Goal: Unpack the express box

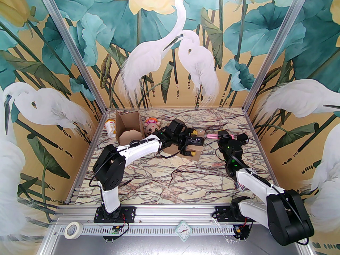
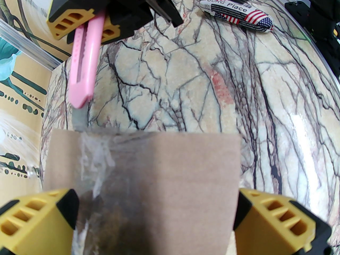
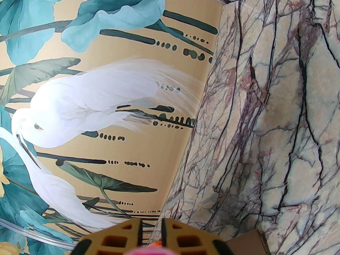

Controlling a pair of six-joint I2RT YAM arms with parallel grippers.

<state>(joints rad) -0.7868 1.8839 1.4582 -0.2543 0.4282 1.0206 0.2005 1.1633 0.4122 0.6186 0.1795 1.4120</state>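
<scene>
Now, express box (image 2: 164, 169): on the marble table (image 2: 186, 76), near a plush toy (image 1: 152, 125).
Left gripper (image 2: 159, 219): jaws spread wide, straddling the box; whether it grips, I cannot tell.
Right gripper (image 2: 89, 26): clamped on a pink utility knife (image 2: 83, 62).
Blade: tip at the box's taped far edge.

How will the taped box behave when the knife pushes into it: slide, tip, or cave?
Probably light: the box is plain cardboard, so it may slide on the glossy table unless the left end effector, astride it, braces it. Its walls likely flex a little under the knife. The crinkled tape may snag the blade.
</scene>
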